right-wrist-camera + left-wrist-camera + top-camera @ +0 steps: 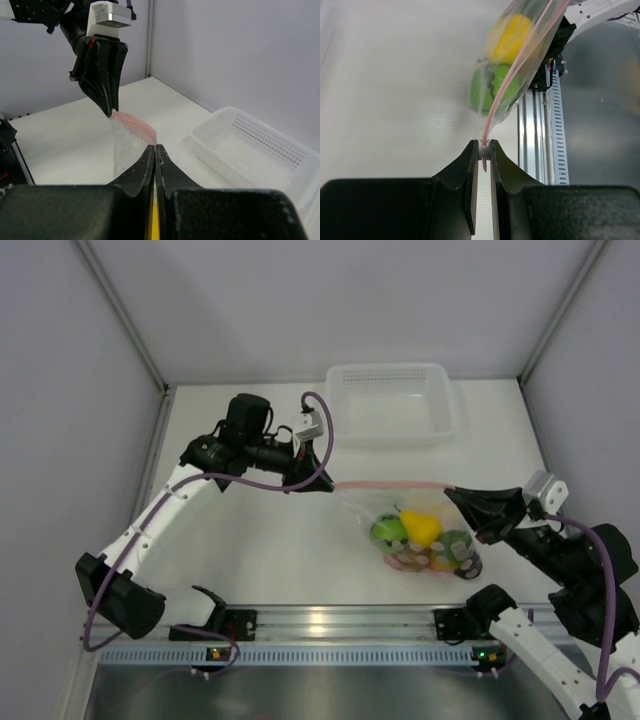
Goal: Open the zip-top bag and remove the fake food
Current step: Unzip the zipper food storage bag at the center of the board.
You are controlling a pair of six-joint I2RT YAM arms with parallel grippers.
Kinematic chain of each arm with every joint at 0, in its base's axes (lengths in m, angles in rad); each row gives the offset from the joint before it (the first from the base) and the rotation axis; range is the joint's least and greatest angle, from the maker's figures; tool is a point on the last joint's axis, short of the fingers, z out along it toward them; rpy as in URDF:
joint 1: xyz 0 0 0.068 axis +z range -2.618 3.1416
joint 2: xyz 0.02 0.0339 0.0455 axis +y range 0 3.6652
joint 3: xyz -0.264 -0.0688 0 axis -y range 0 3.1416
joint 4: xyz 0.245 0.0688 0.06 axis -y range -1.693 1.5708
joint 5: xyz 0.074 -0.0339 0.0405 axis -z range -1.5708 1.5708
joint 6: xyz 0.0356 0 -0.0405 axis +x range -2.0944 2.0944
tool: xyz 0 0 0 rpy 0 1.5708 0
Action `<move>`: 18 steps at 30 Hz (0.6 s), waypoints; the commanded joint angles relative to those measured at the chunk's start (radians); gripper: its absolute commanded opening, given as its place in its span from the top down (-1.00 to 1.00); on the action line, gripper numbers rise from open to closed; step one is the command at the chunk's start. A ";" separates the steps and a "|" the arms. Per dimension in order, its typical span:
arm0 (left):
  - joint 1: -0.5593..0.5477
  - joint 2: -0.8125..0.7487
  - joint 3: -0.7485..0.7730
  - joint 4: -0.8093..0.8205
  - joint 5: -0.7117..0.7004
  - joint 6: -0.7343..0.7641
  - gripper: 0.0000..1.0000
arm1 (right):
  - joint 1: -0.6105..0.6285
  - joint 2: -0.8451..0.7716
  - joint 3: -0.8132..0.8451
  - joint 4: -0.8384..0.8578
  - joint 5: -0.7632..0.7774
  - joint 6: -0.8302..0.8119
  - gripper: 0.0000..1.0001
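Several fake fruits (421, 529) in zip-top bag (395, 484)

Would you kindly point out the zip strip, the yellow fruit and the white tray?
zip strip (395, 483): top view, middle of the pink band.
yellow fruit (511, 41): left wrist view, its centre.
white tray (390, 436): top view, near wall.

No text, label, brand, number or sign is legible in any view. The zip-top bag (372, 508), centre right, and the white tray (392, 371), at the far side, show no readable marking.
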 commanded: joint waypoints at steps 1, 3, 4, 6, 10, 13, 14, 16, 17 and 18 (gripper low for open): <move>0.012 -0.019 0.013 -0.008 0.007 0.006 0.92 | 0.011 -0.001 0.060 0.067 -0.042 -0.003 1.00; 0.012 -0.001 0.038 -0.009 0.053 -0.014 0.10 | 0.011 0.011 0.039 0.099 -0.133 0.003 1.00; 0.012 0.004 0.060 -0.008 0.067 -0.017 0.07 | 0.011 0.022 0.028 0.114 -0.162 0.011 1.00; 0.012 0.014 0.085 -0.008 0.082 -0.026 -0.19 | 0.011 0.034 0.004 0.134 -0.217 0.014 1.00; 0.010 0.050 0.197 -0.008 0.078 -0.092 -0.87 | 0.011 0.067 -0.022 0.147 -0.278 -0.001 1.00; 0.009 0.067 0.246 -0.009 0.085 -0.101 -0.87 | 0.011 0.061 -0.038 0.150 -0.322 -0.013 1.00; 0.007 0.082 0.260 -0.009 0.065 -0.103 -0.88 | 0.009 0.059 -0.044 0.150 -0.342 -0.027 1.00; -0.012 0.096 0.289 -0.008 0.026 -0.109 -0.88 | 0.011 0.058 -0.065 0.148 -0.398 -0.041 1.00; -0.020 0.102 0.292 -0.008 0.004 -0.109 -0.88 | 0.011 0.062 -0.082 0.150 -0.409 -0.046 1.00; -0.029 0.108 0.291 -0.008 -0.011 -0.103 -0.86 | 0.011 0.065 -0.091 0.151 -0.415 -0.049 1.00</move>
